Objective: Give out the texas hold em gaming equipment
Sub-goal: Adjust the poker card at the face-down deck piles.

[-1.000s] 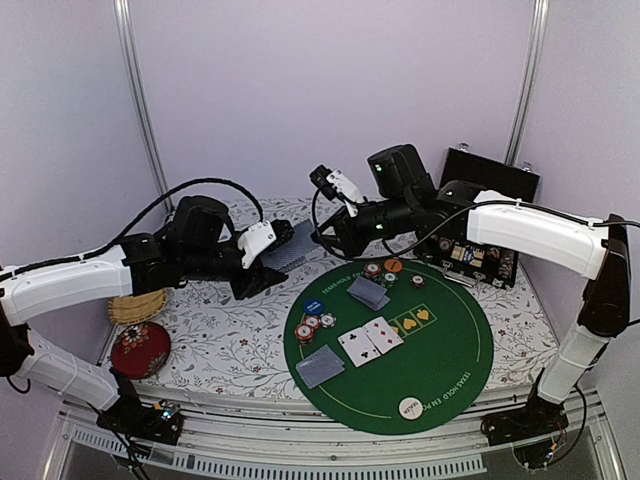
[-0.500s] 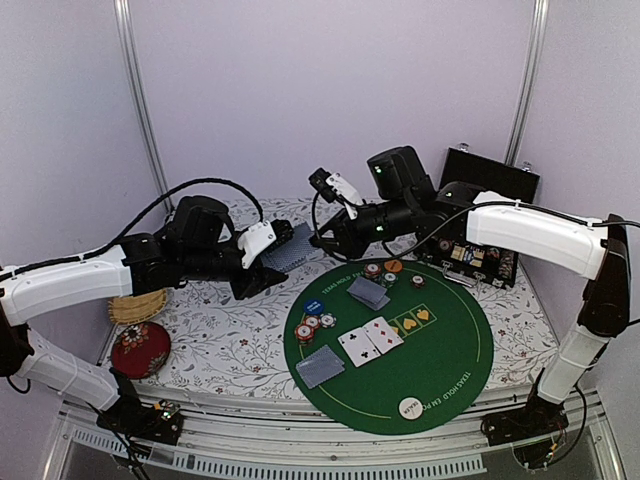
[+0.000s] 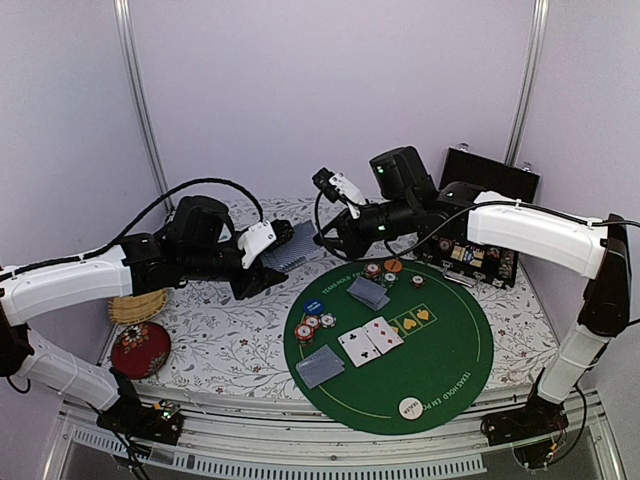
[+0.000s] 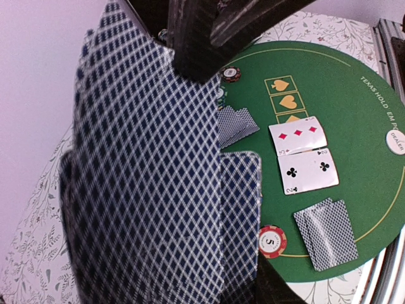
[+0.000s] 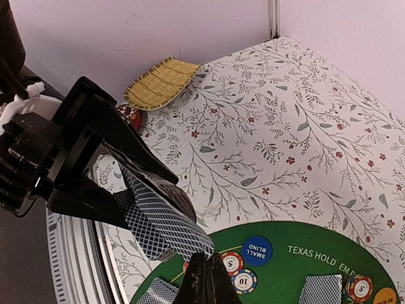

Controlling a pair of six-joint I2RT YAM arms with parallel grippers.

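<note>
I am clamping my left gripper (image 3: 274, 252) on a deck of playing cards (image 3: 288, 245), its fingers closed against the deck's two faces (the grey-blue diamond backs are filling most of my left wrist view). I am holding the deck in the air above the flowered tablecloth (image 3: 230, 340), near the far left edge of the round green felt mat (image 3: 440, 350). My right gripper (image 3: 326, 237) is hovering at the deck with its fingers pressed fully together, the tips sitting right at the deck's lower corner. I cannot tell whether a single card is pinched between them.

The other pieces are lying on the mat. A three of diamonds (image 4: 297, 136) and a two of clubs (image 4: 308, 171) are facing up side by side near the middle. The near pair of face-down cards (image 3: 320, 366) is sitting at the left, and the far pair of face-down cards (image 3: 368, 292) toward the back. Red-white chips (image 3: 313, 323) are lying just beside the blue small-blind disc (image 3: 314, 306). More chips (image 3: 372, 270) and an orange disc (image 3: 393, 265) are sitting at the far edge, and the white dealer button (image 3: 409, 407) at the near edge. An open black case (image 3: 480, 255) is standing behind the mat on the right.
</note>
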